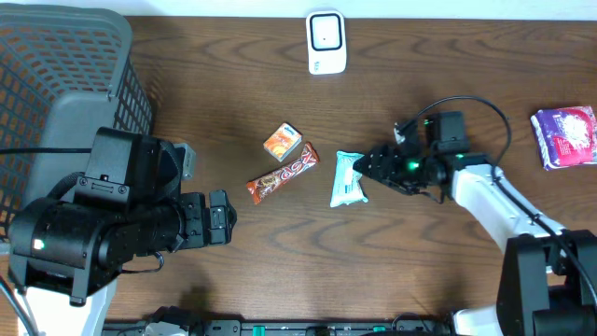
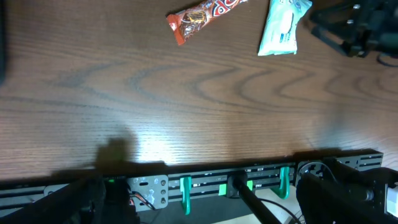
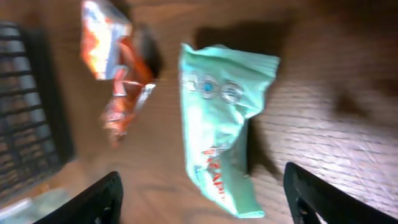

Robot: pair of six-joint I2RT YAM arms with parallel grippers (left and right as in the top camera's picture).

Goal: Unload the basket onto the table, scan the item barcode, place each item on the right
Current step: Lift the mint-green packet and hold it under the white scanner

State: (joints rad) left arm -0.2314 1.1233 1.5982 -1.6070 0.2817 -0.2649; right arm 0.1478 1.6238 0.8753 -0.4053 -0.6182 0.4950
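The teal packet point(image 1: 347, 179) lies flat on the worktop point(image 1: 438, 271), a little right of the middle. It is not lifted and nothing is pinching it. The right hand point(image 1: 368, 168) sits just beside it on the packet's right edge, low over the wood and pointing left at it. In the right wrist view its two fingers point(image 3: 102, 202) stand wide apart, one at each lower corner. The packet point(image 3: 217, 124) stretches away from between them, so this hand is open and carries nothing. I cannot tell from here whether a fingertip grazes the wrapper.

The barcode scanner point(image 1: 326, 42), a small white unit, stands at the far edge of the worktop. It is well apart from both the packet and the right hand.

Just left of the packet is a red-brown candy bar point(image 1: 283, 177), lying at a slant. A small orange box point(image 1: 283, 142) rests at the bar's upper end. A pink and white pouch point(image 1: 564, 135) lies off near the right edge.

The left hand point(image 1: 222, 219) hangs over bare wood near the front, well to the left of the packet, with the candy bar between them. Its jaws stand spread and empty. The left wrist view looks across the worktop to the candy bar point(image 2: 202, 15) and the packet point(image 2: 280, 28) at the top. A dark mesh basket point(image 1: 65, 56) fills the far left corner.
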